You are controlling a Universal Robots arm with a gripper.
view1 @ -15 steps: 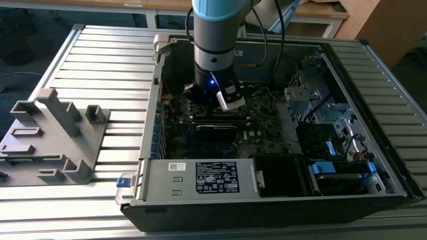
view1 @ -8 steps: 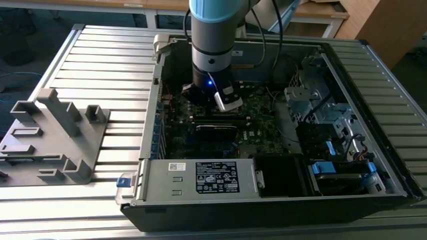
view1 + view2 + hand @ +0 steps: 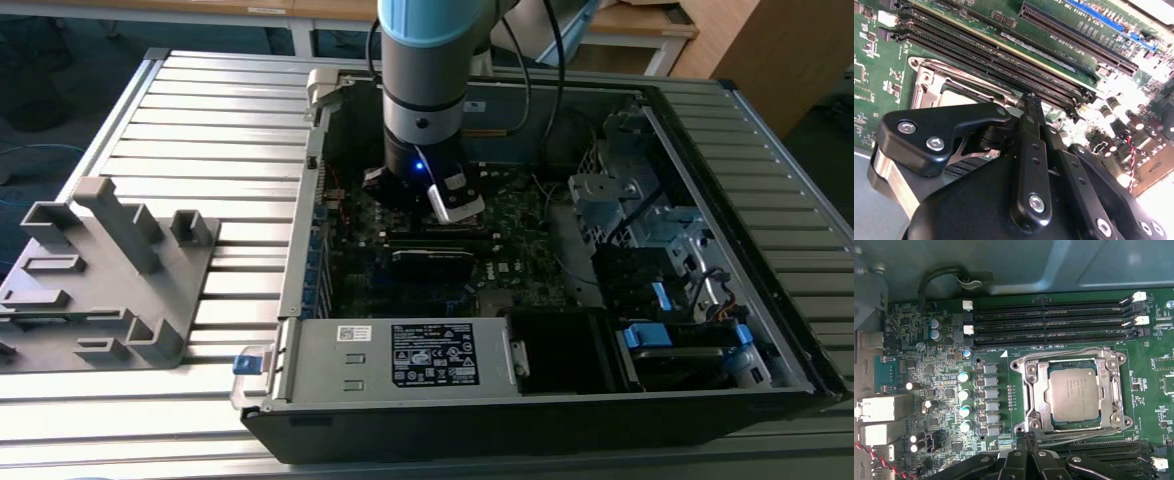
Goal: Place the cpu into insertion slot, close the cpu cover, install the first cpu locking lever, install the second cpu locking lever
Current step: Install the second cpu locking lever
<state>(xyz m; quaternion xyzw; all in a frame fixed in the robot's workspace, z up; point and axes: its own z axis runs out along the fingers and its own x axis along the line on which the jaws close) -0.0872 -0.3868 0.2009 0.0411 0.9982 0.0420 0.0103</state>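
In the first wrist view the cpu (image 3: 1074, 391), a grey metal square, lies flat in the insertion slot (image 3: 1021, 426) of the green motherboard. The silvery cpu cover (image 3: 1034, 390) is down around it, its window framing the chip. A thin wire locking lever (image 3: 1069, 353) runs along one side of the socket and another (image 3: 1081, 433) along the opposite side. My gripper (image 3: 1026, 436) is shut, with its black fingertips at the socket's edge by that second lever. In the second wrist view the gripper (image 3: 1029, 100) tip sits just beside the cover (image 3: 926, 80). In the exterior view the gripper (image 3: 454, 218) reaches down inside the computer case.
Long black memory slots (image 3: 1049, 320) run beside the socket, and a row of capacitors (image 3: 964, 395) stands on its other side. The case walls, a drive cage (image 3: 627, 200) and the power supply (image 3: 400, 355) surround the arm. A grey fixture (image 3: 120, 270) stands at the exterior view's left.
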